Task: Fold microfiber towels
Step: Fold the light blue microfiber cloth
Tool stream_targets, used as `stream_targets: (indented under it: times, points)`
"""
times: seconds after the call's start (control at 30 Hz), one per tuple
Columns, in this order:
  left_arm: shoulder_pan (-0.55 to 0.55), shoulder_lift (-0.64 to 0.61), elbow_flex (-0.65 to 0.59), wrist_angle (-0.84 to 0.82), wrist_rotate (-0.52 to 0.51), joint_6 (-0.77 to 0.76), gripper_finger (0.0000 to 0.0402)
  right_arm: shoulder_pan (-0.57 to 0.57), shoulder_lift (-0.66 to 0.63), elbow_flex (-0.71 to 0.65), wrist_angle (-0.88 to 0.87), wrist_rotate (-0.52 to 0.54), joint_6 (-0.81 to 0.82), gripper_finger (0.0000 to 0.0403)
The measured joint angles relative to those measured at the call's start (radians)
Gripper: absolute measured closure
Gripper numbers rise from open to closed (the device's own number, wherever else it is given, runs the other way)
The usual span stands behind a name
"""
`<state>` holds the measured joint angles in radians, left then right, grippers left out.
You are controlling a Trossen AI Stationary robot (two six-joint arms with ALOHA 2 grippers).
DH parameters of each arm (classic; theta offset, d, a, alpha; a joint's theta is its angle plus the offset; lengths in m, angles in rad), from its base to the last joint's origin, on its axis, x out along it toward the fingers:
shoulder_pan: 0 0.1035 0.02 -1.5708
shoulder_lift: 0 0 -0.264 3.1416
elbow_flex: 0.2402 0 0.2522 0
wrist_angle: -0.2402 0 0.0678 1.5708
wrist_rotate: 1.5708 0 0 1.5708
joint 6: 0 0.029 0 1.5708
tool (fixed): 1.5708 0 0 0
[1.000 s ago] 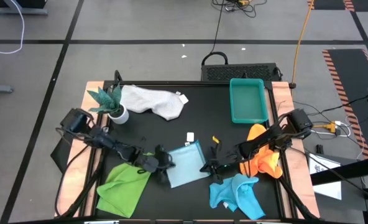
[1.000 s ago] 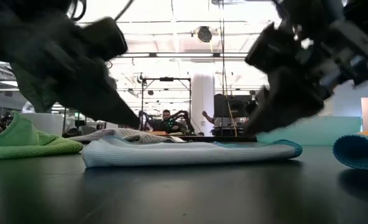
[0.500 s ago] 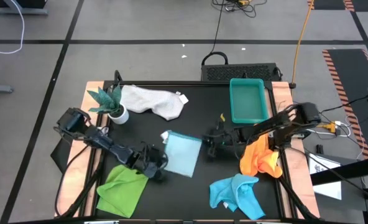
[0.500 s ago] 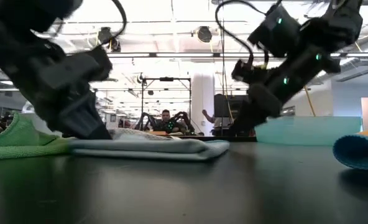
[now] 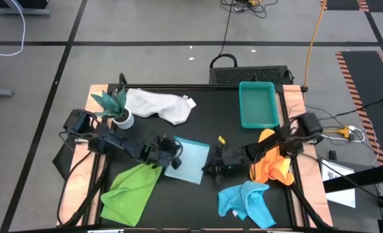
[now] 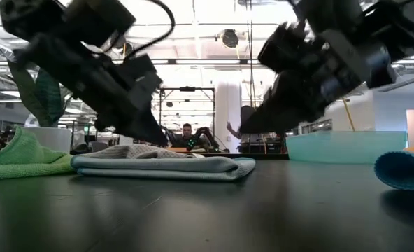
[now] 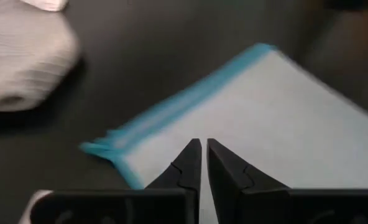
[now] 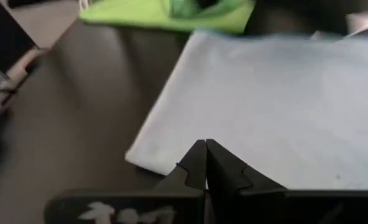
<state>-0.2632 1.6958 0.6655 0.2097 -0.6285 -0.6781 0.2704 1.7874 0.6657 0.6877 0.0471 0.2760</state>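
A pale blue towel [image 5: 191, 160] lies folded flat at the table's middle. My left gripper [image 5: 176, 155] is shut and hangs just above the towel's left part [image 7: 246, 118], pointing slantwise down; in the low view its tip [image 6: 161, 140] stands a little over the cloth [image 6: 158, 166]. My right gripper [image 5: 209, 169] is shut too, tilted down beside the towel's right near edge [image 8: 171, 149] and raised off the table [image 6: 243, 131]. The white-grey towel [image 5: 159, 105] lies crumpled at the far left, the lime green one [image 5: 132, 191] at the near left. The orange [image 5: 272, 165] and turquoise [image 5: 246, 200] towels lie right.
A teal plastic tray [image 5: 258, 123] stands at the far right. A small plant in a white pot [image 5: 117, 110] stands at the far left, next to the white-grey towel. Bare black table shows between the pale blue towel and the tray.
The pale blue towel has shifted a little toward the far left and now looks shorter from the low view. My left gripper has gone from its near left corner to its far left part, turning as it went. My right gripper swung toward the far edge and came back.
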Motion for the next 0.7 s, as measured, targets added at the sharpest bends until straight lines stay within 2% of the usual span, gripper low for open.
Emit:
stream_targets:
  times: [0.1, 0.2, 0.3, 0.43, 0.57, 0.7]
  points:
    - [0.05, 0.0, -0.001, -0.075, 0.0, 0.001, 0.0376, 0.006, 0.068, 0.039, -0.044, -0.011, -0.002, 0.0403]
    - [0.069, 0.0, -0.002, -0.137, 0.0, -0.005, 0.0376, 0.005, 0.077, 0.057, -0.11, -0.026, -0.012, 0.0403]
    - [0.055, 0.0, -0.002, -0.177, 0.002, -0.038, 0.0376, 0.005, 0.015, 0.057, -0.256, 0.009, -0.021, 0.0403]
    - [-0.011, -0.009, 0.001, -0.162, 0.003, -0.068, 0.0376, 0.017, -0.109, 0.053, -0.437, 0.131, -0.023, 0.0403]
    - [-0.097, -0.009, 0.009, -0.047, 0.004, -0.019, 0.0376, 0.051, -0.184, 0.055, -0.389, 0.13, -0.047, 0.0403]
    - [-0.168, 0.001, 0.011, 0.087, 0.006, 0.09, 0.0376, 0.093, -0.149, 0.055, -0.272, 0.107, -0.125, 0.0395]
